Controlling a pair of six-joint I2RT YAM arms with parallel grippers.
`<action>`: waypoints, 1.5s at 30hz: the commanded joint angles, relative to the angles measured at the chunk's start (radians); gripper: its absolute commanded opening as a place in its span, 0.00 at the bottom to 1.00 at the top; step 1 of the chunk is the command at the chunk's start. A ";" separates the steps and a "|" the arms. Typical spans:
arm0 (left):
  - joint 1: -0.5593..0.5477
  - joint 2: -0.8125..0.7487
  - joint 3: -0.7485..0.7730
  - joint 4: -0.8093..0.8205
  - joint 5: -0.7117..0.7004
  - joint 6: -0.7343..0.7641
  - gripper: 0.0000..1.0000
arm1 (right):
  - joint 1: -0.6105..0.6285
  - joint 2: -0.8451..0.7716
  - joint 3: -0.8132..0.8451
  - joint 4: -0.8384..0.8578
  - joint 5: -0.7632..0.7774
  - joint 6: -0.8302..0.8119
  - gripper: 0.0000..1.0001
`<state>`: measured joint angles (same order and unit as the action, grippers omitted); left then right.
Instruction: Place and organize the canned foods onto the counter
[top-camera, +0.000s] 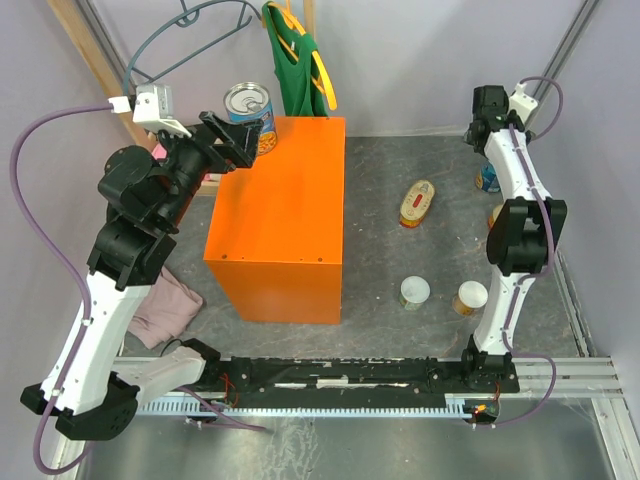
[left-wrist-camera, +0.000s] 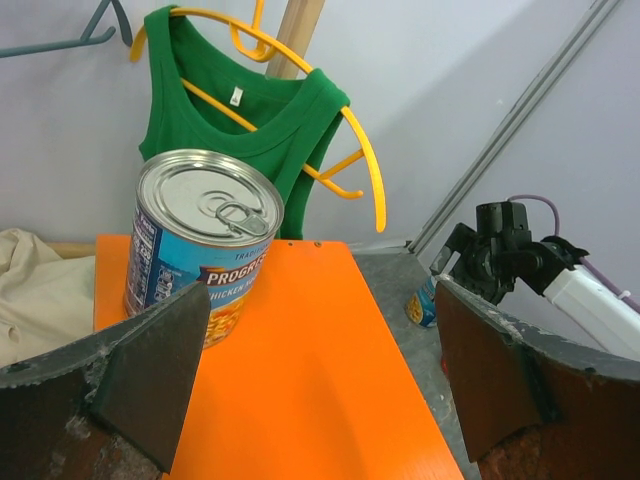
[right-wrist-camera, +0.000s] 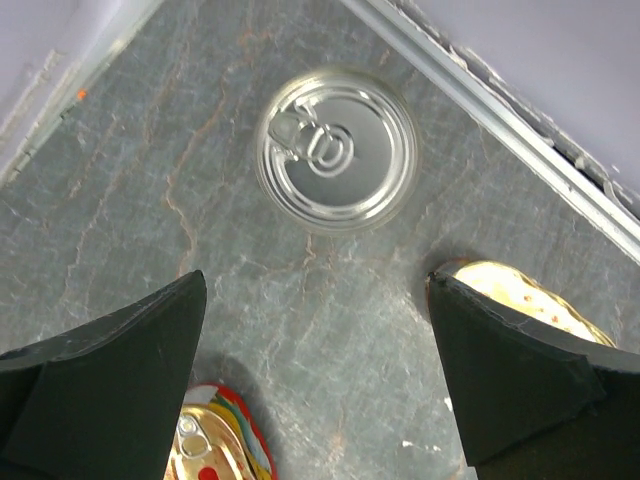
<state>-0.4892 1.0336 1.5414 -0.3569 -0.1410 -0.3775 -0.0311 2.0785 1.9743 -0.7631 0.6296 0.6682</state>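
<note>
Both spread | left gripper (left-wrist-camera: 318, 330) level, facing blue can (left-wrist-camera: 198, 250) | right gripper (right-wrist-camera: 318, 300) downward

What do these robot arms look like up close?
Both the left arm and right arm have white links joined by bulky black joints, with a purple cable looping alongside each. The fingers are dark, wedge-shaped plates with scuffed edges.

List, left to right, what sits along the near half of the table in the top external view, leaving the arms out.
crumpled pink cloth → large orange rectangular box → small white-lidded can → second small pale-lidded can
</note>
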 joint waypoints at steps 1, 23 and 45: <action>-0.001 -0.006 0.011 0.070 -0.013 -0.026 0.99 | -0.025 0.063 0.134 0.009 -0.004 -0.038 1.00; -0.001 0.014 0.040 0.069 -0.016 0.001 0.99 | -0.080 0.184 0.230 -0.003 -0.042 -0.038 1.00; 0.000 0.043 0.061 0.093 -0.019 0.035 0.99 | -0.109 0.221 0.258 -0.023 -0.054 -0.045 1.00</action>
<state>-0.4892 1.0714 1.5589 -0.3206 -0.1539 -0.3748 -0.1329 2.2822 2.1826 -0.7849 0.5758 0.6304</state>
